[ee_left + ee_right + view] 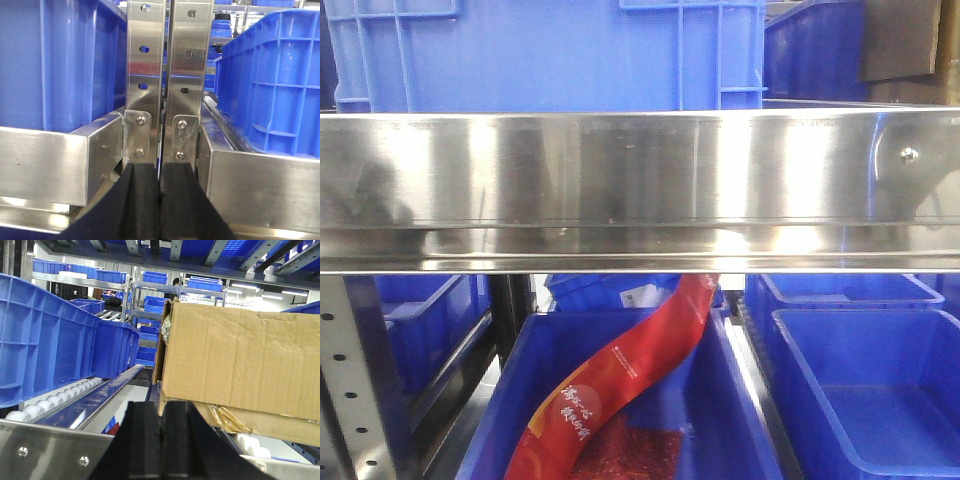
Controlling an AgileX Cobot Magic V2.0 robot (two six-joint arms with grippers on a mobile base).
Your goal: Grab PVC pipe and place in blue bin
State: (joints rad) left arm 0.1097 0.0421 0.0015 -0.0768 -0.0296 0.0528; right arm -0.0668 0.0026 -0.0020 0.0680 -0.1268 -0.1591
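While no PVC pipe is being shown near the steel shelf rail, both the left gripper and right gripper are being held closed and empty, so a collision with racking is being risked.

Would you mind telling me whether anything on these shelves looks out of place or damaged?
A red printed bag hangs slanted from under the steel shelf rail into the lower blue bin, rather than lying inside. The cardboard box looks dented along its bottom edge. No PVC pipe is visible.
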